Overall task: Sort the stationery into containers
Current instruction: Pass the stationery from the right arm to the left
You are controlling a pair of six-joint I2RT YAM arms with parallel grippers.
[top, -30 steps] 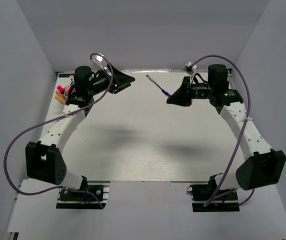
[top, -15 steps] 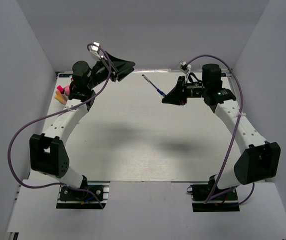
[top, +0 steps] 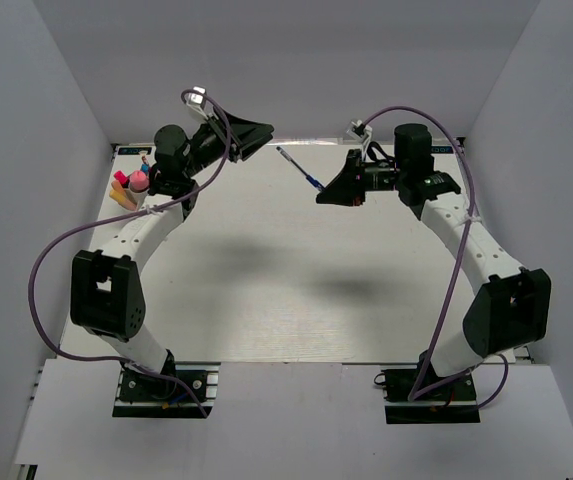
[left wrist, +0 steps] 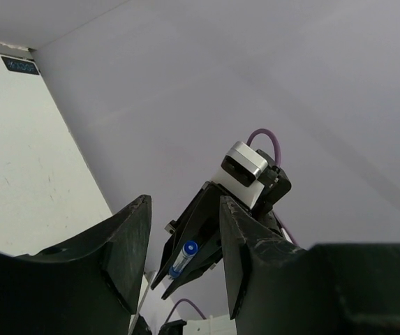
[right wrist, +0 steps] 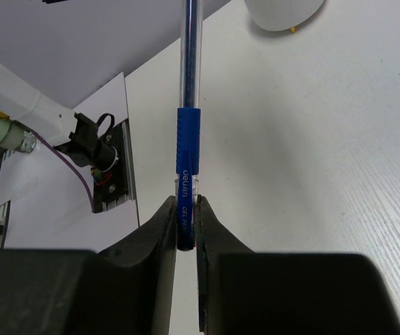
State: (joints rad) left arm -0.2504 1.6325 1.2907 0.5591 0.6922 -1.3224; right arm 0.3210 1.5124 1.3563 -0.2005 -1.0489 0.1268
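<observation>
Far left edge of worktop [top: 286,290]: white bowl [right wrist: 283,12], mostly hidden behind the left arm from above. Pink and orange markers [top: 124,188] poking out of it.

Left gripper [top: 258,133]: raised off the worktop, jaws apart, nothing between them, aimed rightward at the pen.

Right of centre: blue pen [top: 297,169] in mid-air, well apart from the bowl. Clamped near one end by the right gripper [top: 324,196], long free end reaching toward the left gripper. Probably a hand-over between arms.

Risks from here:
- Held near one end only, so prone to pivoting or sliding under any sideways nudge.
- Thin barrel, easy to miss: closing off-line means a clean miss or a knock askew.
- Letting go on the right before a firm hold on the left: a drop onto the worktop, then rolling away.
- Pulling from the left before release on the right: a tug-of-war, a bent or flicked pen.
</observation>
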